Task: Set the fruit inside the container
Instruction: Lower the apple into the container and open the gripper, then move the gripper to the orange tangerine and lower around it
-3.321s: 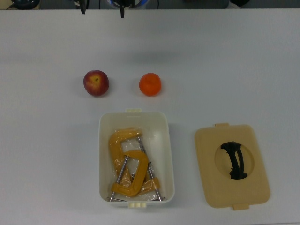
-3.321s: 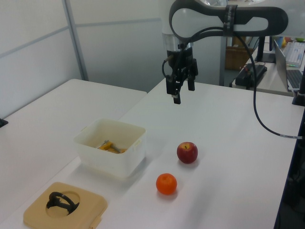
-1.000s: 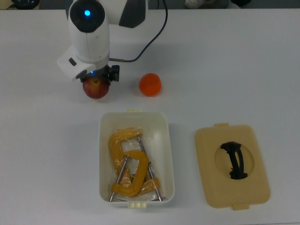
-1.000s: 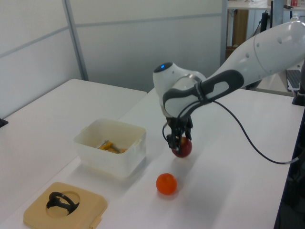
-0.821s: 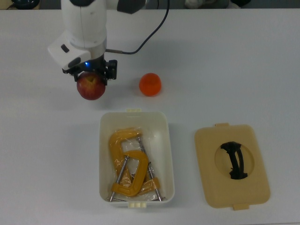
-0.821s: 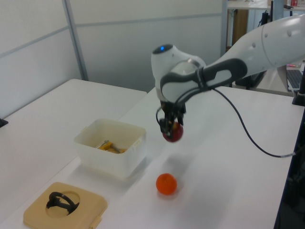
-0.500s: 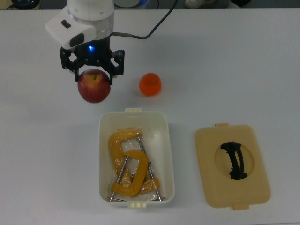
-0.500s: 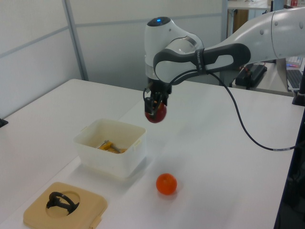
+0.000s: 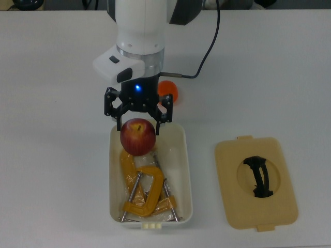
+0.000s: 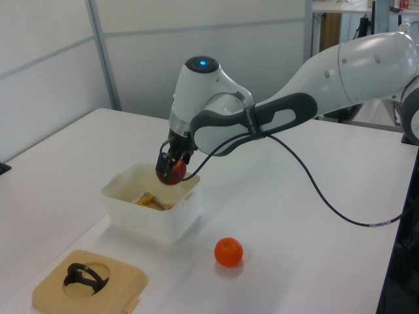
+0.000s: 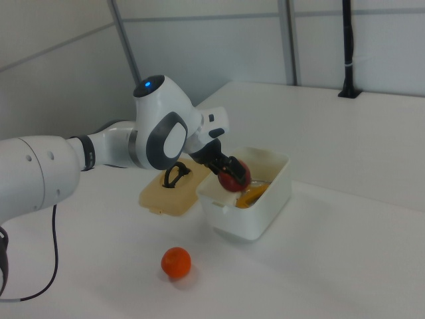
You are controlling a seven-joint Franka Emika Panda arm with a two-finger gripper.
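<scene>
While top view half-hides orange (image 9: 169,90), left view shows it whole.

One apple (image 9: 137,137), one orange (image 10: 228,252), one white container (image 9: 183,170), two yellow clamps (image 9: 142,188), one tan lid (image 9: 256,182), one pincer (image 9: 137,121).

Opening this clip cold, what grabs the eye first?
The white arm's tool holding a red apple over the near end of the open white box, which has yellow clamps inside. An orange sits alone on the table, and a tan lid lies at the top view's right.
</scene>
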